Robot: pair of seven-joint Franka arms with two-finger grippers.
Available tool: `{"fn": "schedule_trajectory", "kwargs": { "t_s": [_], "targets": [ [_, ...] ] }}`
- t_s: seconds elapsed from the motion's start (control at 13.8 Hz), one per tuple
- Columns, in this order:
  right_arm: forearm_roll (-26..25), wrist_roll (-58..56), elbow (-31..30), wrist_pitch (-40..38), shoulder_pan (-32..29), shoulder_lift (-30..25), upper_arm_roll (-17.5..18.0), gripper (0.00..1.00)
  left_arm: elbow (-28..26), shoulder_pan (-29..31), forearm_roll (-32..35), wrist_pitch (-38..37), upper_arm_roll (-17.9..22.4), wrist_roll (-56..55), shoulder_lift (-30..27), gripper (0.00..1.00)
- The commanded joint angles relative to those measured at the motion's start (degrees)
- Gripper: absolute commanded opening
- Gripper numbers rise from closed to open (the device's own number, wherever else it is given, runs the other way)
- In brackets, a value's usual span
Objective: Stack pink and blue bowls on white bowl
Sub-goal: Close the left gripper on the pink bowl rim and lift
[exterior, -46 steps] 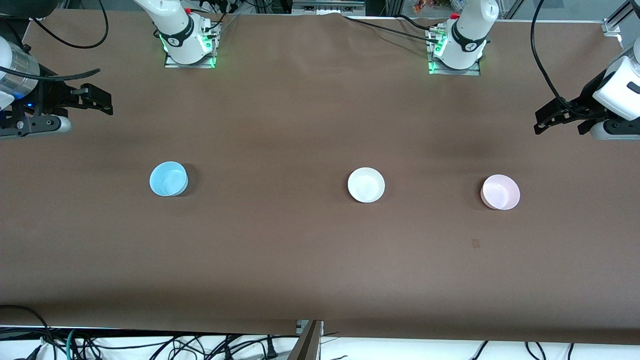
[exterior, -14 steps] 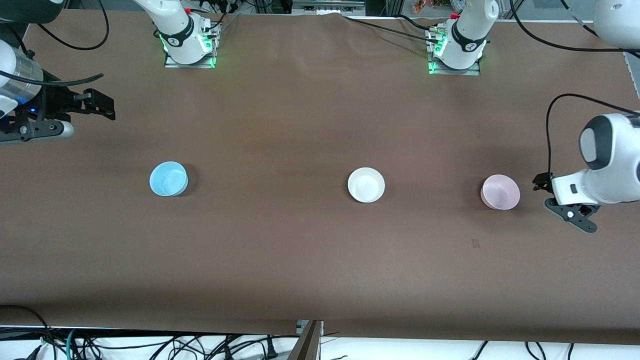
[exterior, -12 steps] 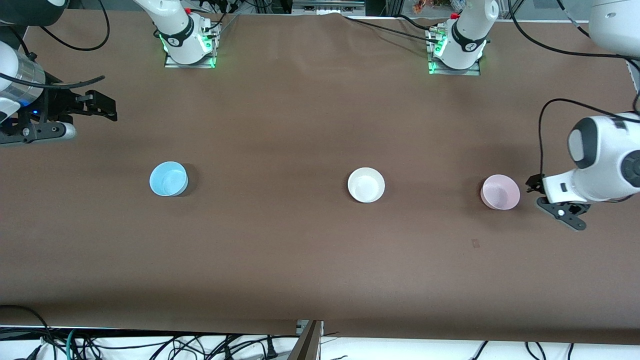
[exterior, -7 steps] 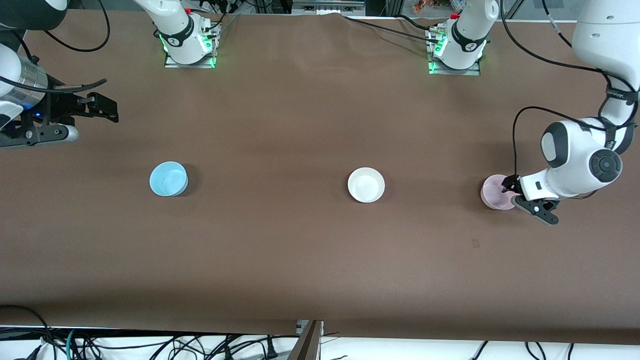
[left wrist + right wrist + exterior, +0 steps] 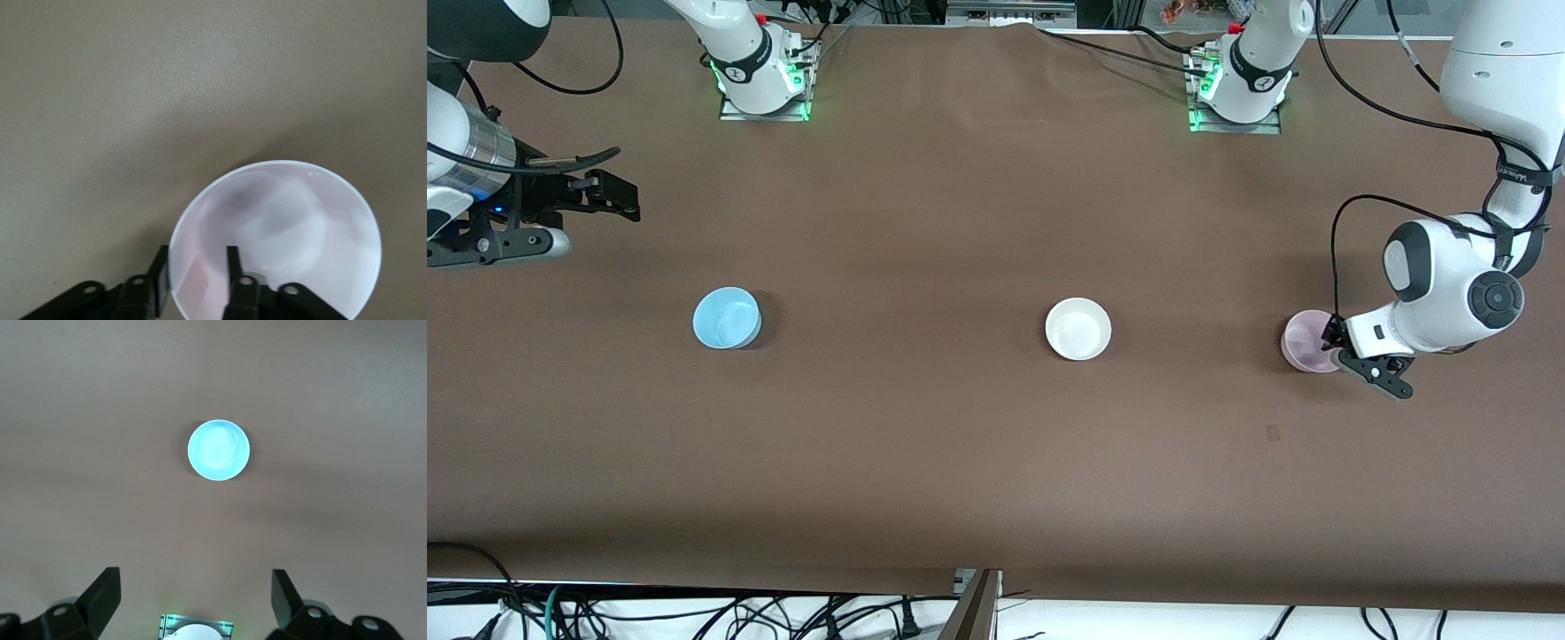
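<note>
The pink bowl [image 5: 1303, 342] stands upright toward the left arm's end of the table. My left gripper [image 5: 1336, 342] is down at its rim, partly shut and closing. In the left wrist view, the left gripper [image 5: 195, 267] has one finger inside the pink bowl [image 5: 287, 227], one outside, with a gap round the rim. The white bowl [image 5: 1078, 329] stands near the table's middle. The blue bowl [image 5: 727, 317] stands toward the right arm's end. My right gripper [image 5: 624, 197] is open and empty in the air, well off from the blue bowl [image 5: 218, 450], and its own view shows the right gripper [image 5: 197, 593] wide open.
The brown table cloth [image 5: 960, 444] carries a small mark [image 5: 1272, 432] nearer the front camera than the pink bowl. The two arm bases [image 5: 765, 84] [image 5: 1238, 93] stand at the table's back edge. Cables hang along the front edge.
My left arm has swung in and come down to the pink bowl, its fingers now straddling the rim. The right gripper has drifted slightly. The bowls have not moved.
</note>
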Motion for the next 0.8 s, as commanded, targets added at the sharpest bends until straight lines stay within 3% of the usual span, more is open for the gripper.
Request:
{"fn": "schedule_trajectory", "kwargs": {
  "t_s": [0.0,0.36,0.51,0.73],
  "targets": [
    [0.44,-0.14,0.77,-0.33,-0.05,0.35,0.04,1.0,0.54,0.56,-1.02,0.08,-0.36,1.31,-0.13,0.0],
    [0.26,-0.14,0.77,-0.59,-0.05,0.35,0.04,1.0,3.18,-0.05,-0.5,-1.84,-0.45,0.61,-0.74,0.0],
    [0.26,-0.14,0.77,-0.5,-0.05,0.61,0.04,1.0,5.71,-0.14,-1.02,-6.84,-0.97,0.17,-1.01,0.0],
    [0.17,-0.14,0.77,-0.24,-0.05,0.7,0.04,1.0,11.25,-0.23,-1.02,-15.8,-5.0,-5.16,-1.01,0.0]
  ]
}}
